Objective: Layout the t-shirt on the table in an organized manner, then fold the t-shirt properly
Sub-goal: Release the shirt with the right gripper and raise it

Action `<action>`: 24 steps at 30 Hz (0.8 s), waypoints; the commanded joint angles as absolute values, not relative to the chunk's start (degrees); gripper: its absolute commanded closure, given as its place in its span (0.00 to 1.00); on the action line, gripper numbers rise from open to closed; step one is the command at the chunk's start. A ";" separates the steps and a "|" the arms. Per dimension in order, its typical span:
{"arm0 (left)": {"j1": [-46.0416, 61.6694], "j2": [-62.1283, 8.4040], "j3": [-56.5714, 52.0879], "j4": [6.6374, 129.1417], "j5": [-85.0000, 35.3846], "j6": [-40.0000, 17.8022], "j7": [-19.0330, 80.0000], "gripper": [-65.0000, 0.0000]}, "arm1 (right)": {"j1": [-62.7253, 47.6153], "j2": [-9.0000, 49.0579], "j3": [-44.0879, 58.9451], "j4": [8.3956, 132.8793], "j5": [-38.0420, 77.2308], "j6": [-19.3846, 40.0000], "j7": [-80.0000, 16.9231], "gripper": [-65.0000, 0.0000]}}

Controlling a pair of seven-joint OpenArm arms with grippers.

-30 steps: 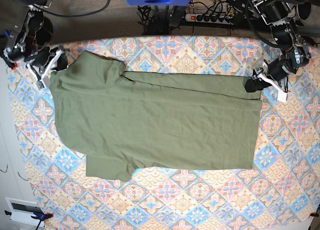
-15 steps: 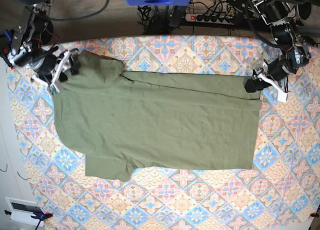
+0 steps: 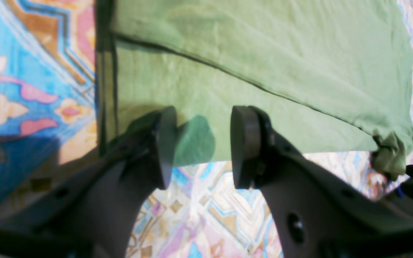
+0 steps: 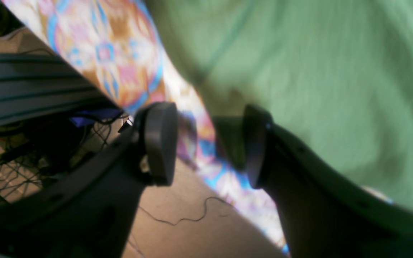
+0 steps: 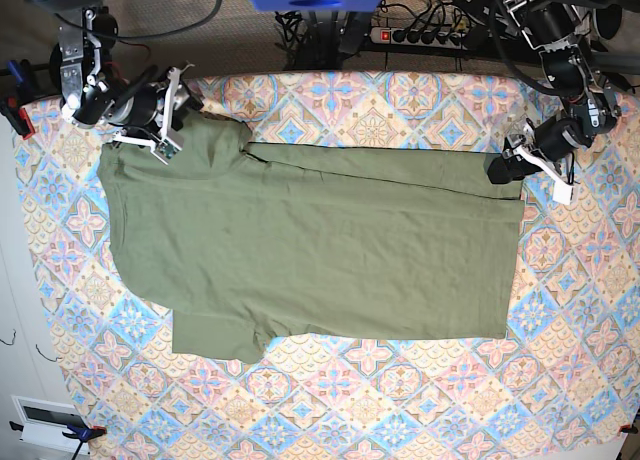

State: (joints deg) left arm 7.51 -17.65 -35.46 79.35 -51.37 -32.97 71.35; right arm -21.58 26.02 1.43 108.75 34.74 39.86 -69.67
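Olive-green short-sleeved cotton t-shirt [image 5: 310, 245] lies spread flat across the middle of the counter [image 5: 400, 410] with its pink, blue and cream floral tiles, its far long side already folded inward along a crease. The near sleeve sticks out, so further folds remain. Left end effector [image 3: 203, 147] gapes empty over the hem corner. Right end effector [image 4: 210, 143] stands open, holding nothing, beside the far sleeve.

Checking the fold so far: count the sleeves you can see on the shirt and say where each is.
2. One sleeve lies flat at the shirt's near-left corner on the table. The other lies bunched up at the far-left corner, beside the right gripper.
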 commanded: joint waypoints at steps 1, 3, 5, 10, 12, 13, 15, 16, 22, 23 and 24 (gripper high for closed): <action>7.08 -18.86 -35.74 80.22 -52.70 -33.27 70.55 0.62 | -20.26 26.95 0.92 109.49 35.56 40.00 -68.44 0.56; 7.08 -18.86 -35.74 80.22 -52.70 -33.27 70.55 0.62 | -19.47 26.95 -0.22 109.41 34.77 40.00 -68.44 0.56; 7.08 -18.77 -35.74 80.22 -52.70 -33.27 70.55 0.62 | -19.47 26.86 -0.92 109.41 31.78 40.00 -68.44 0.56; 7.08 -18.68 -35.74 80.22 -52.70 -33.27 70.55 0.62 | -19.47 26.51 -4.44 109.41 20.00 40.00 -68.26 0.56; 6.99 -18.68 -35.74 80.22 -52.70 -33.27 70.55 0.62 | -19.47 26.51 -6.02 109.41 16.84 40.00 -68.26 0.56; 6.99 -18.68 -35.74 80.22 -52.70 -33.27 70.55 0.62 | -19.47 26.42 -6.55 109.41 15.69 40.00 -68.18 0.56; 6.99 -18.68 -35.74 80.22 -52.70 -33.27 70.55 0.62 | -19.47 26.42 -7.08 109.41 13.85 40.00 -68.18 0.57; 6.99 -18.68 -35.74 80.22 -52.70 -33.27 70.55 0.62 | -19.47 26.42 -7.43 109.41 13.14 40.00 -68.18 0.57; 6.90 -18.68 -35.74 80.22 -52.70 -33.27 70.55 0.62 | -19.47 26.42 -8.04 109.41 12.70 40.00 -67.03 0.81; 6.90 -18.68 -35.74 80.22 -52.70 -33.27 70.55 0.62 | -19.47 26.42 -8.04 109.41 12.70 40.00 -67.03 0.88; 6.90 -18.68 -35.74 80.22 -52.70 -33.27 70.55 0.62 | -19.47 26.42 -8.04 109.41 12.70 40.00 -67.03 0.93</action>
State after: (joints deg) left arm 7.49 -17.78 -35.48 79.35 -51.37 -32.99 71.35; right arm -19.86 25.71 -8.32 108.44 12.43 39.88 -67.31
